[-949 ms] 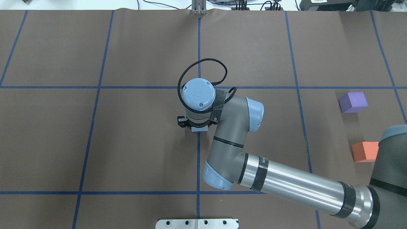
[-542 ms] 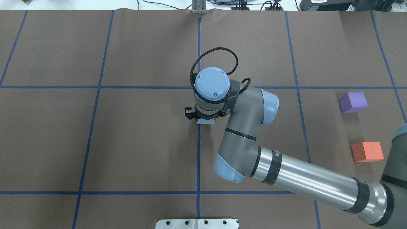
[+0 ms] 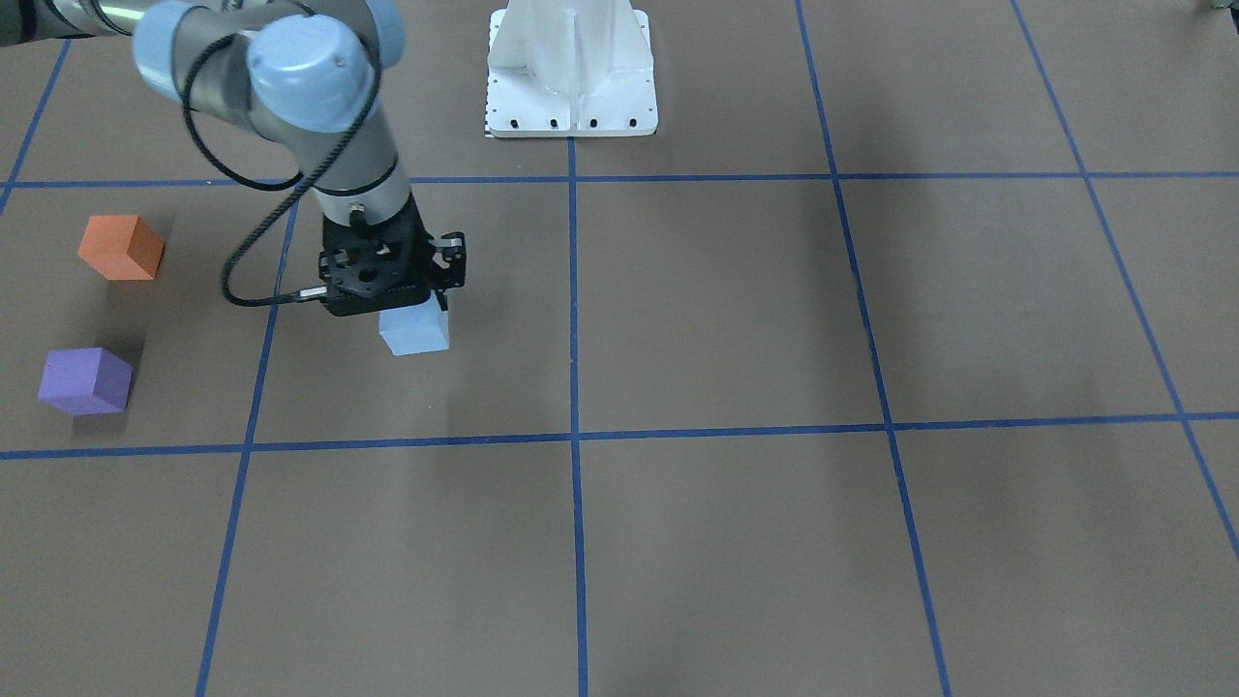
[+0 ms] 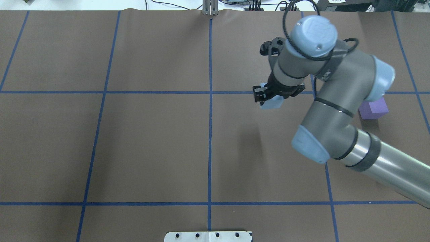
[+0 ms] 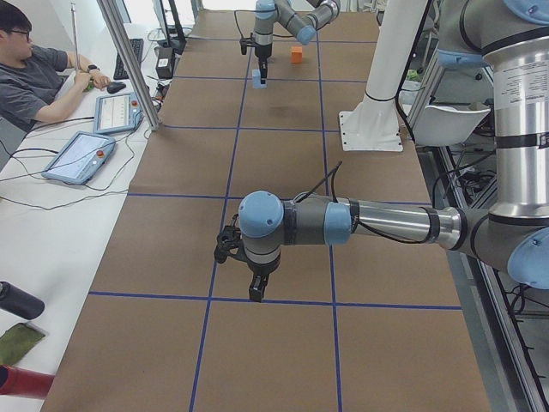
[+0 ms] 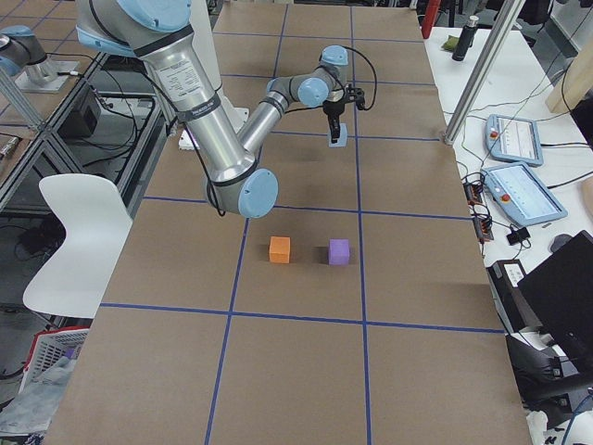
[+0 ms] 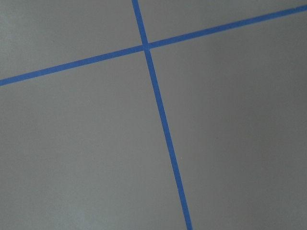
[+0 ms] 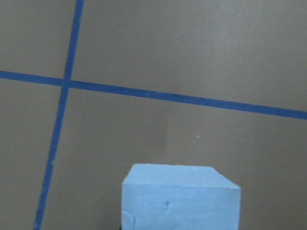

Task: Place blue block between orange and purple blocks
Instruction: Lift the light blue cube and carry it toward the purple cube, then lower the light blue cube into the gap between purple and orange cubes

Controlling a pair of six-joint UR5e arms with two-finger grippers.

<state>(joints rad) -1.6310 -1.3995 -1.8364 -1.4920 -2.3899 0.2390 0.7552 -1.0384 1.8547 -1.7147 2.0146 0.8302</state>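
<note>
Reaches across the brown table point(image 3: 774, 542) with the right arm point(image 4: 336, 97) and holds the left arm point(image 5: 377, 223) high over another part of it. Cannot tell the state of the left gripper point(image 5: 255, 292), spread or pressed together. Pinches with the right gripper point(image 3: 414, 310) the blue block point(image 3: 414, 334), lifted clear of the surface, well apart from the orange block point(image 3: 120, 247) and the purple block point(image 3: 85, 380) resting near each other.

The right gripper point(image 4: 267, 96) has swung from the table's middle line toward the purple block point(image 4: 375, 110) — the blue block point(image 4: 270, 105) goes with it, clamped in its jaws. In the overhead view the arm now hides the orange block point(image 3: 120, 247) and part of the purple one.
</note>
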